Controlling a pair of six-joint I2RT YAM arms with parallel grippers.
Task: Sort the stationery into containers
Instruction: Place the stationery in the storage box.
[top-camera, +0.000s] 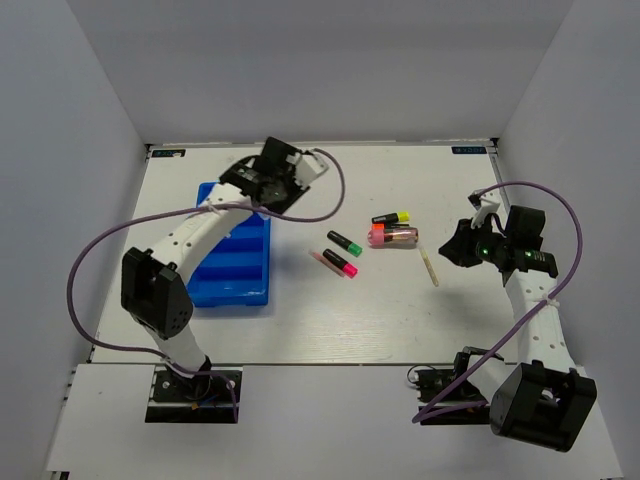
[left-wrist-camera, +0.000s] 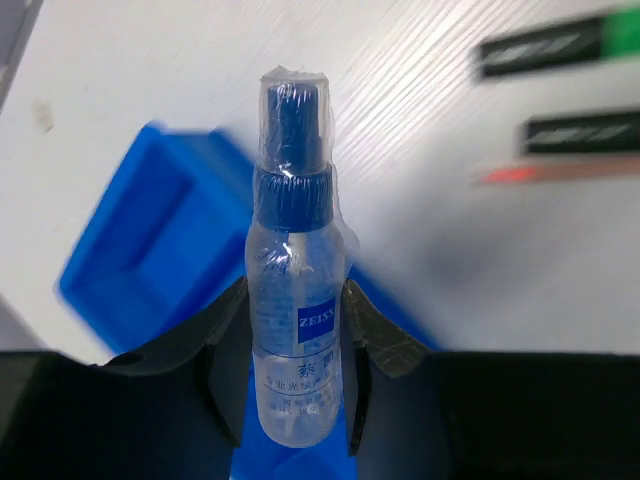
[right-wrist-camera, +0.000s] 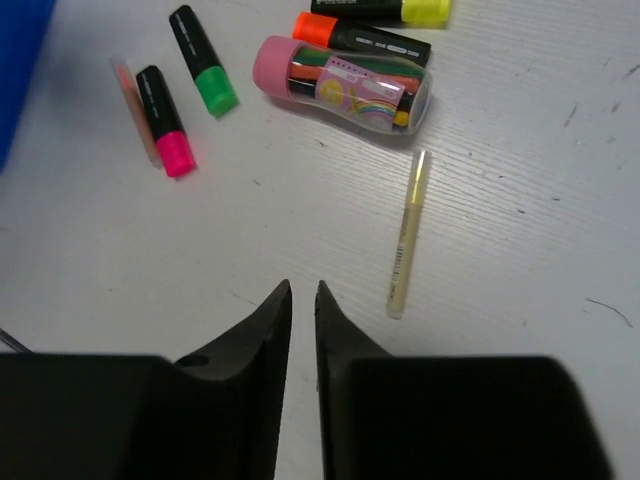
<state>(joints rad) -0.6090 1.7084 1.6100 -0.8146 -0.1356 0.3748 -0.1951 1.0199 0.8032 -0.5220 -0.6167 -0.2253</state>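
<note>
Your right jaws are hovering nearly closed, gripping nothing, just short of the yellow stick (right-wrist-camera: 408, 232); beyond it, the tube (right-wrist-camera: 345, 85) and highlighters (right-wrist-camera: 163, 120) are lying on the surface (right-wrist-camera: 520, 200). Farther off, your left jaws are clamping the bottle (left-wrist-camera: 292, 250) above the tray (left-wrist-camera: 150, 230).

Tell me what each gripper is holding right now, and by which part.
The left gripper grips a clear spray bottle with a blue cap by its labelled lower body, cap pointing away. The right gripper is shut and holds nothing.
</note>
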